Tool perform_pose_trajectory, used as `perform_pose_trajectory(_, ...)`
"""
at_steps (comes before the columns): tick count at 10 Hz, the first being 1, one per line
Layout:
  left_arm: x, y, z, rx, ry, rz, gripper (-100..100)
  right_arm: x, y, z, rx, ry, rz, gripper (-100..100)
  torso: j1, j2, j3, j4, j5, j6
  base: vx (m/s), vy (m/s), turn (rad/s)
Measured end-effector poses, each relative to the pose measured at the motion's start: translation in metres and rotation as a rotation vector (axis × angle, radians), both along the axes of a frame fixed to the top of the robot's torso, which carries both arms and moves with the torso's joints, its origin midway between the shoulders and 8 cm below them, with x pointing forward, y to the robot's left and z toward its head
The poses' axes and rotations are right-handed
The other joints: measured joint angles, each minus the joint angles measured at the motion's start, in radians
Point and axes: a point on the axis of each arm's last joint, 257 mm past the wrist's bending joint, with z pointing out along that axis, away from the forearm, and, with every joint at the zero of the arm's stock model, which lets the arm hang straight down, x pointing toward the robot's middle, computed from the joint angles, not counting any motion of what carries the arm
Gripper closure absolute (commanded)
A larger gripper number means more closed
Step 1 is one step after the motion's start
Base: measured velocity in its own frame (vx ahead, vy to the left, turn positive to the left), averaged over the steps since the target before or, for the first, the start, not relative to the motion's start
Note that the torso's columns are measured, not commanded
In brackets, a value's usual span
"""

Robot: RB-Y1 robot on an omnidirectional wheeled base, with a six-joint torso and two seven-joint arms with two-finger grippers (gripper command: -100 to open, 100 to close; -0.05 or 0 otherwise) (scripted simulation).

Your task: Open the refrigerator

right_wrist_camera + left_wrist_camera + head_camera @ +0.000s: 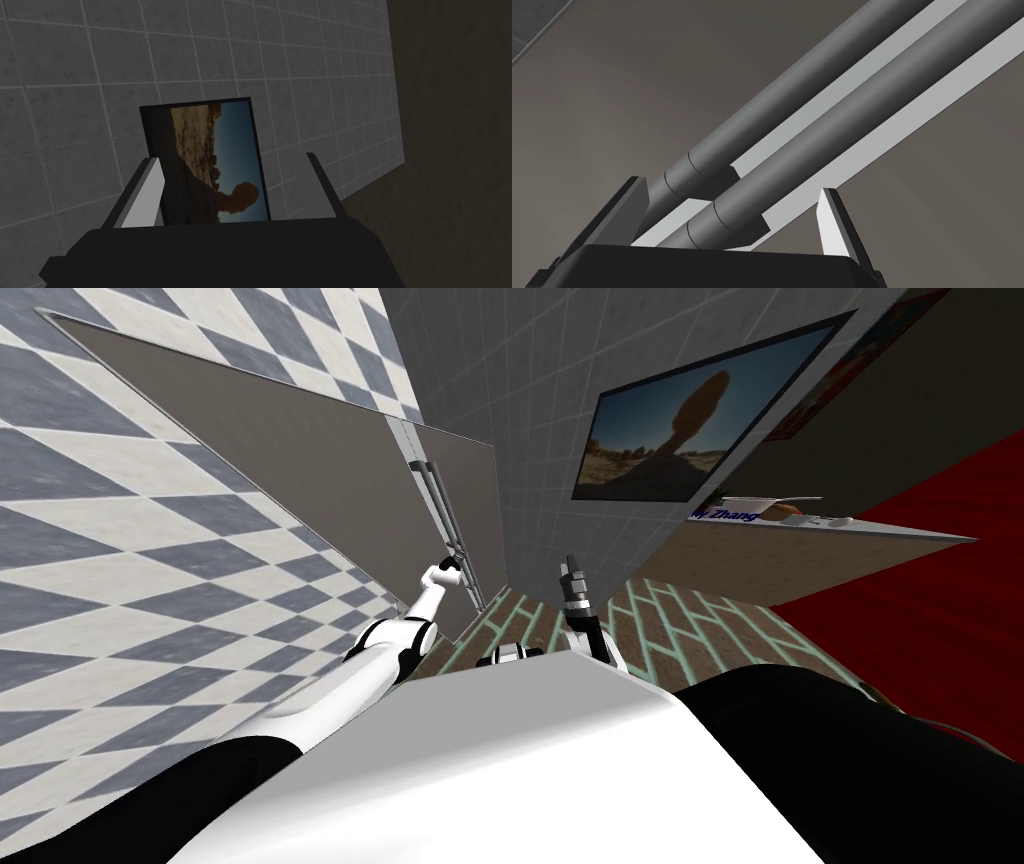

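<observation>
The RB-Y1 robot stands close against the refrigerator (300,458), whose flat grey-brown doors slant from the upper left of the head view towards its centre. Two dark grey bar handles (440,503) run side by side where the doors meet. The left arm reaches forward just left of centre, and the left gripper (455,560) sits partway along those handles. From the left wrist, the left gripper (732,185) has its fingers (832,220) spread wide. Both handle bars (792,100) rise between them, with a light grey strip (912,125) of door edge behind. The fingers straddle the bars without pinching either. Whether a finger touches a bar cannot be told. The right gripper (572,573) is raised just right of centre, apart from the doors, its fingers (145,190) likewise spread wide and holding nothing.
</observation>
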Motion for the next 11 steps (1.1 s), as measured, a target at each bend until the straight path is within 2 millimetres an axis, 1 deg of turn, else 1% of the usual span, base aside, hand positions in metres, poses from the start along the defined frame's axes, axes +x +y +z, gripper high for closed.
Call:
perform_pose_trajectory(6, 0.013, 0.019, 0.008, 0.061, 0.063, 0.047, -100, 0.000, 0.000, 0.000, 0.000, 0.000, 0.000, 0, 0.000, 0.000, 0.000, 0.000, 0.000, 0.000, 0.005, 0.020, -0.039)
perform_pose_trajectory(9, 0.019, 0.036, 0.016, 0.093, 0.092, 0.079, -100, 0.000, 0.000, 0.000, 0.000, 0.000, 0.000, 0, 0.000, 0.000, 0.000, 0.000, 0.000, 0.000, 0.005, 0.016, -0.030)
perform_pose_trajectory(10, 0.019, 0.037, 0.016, 0.095, 0.095, 0.080, -100, 0.000, 0.000, 0.000, 0.000, 0.000, 0.000, 0, -0.001, 0.000, 0.000, 0.000, 0.000, 0.000, 0.000, 0.000, 0.000)
perform_pose_trajectory(11, 0.019, 0.036, 0.016, 0.095, 0.095, 0.080, 100, 0.000, 0.000, 0.000, 0.000, 0.000, 0.000, 0, -0.001, 0.000, 0.000, 0.000, 0.000, 0.000, 0.000, 0.000, 0.000)
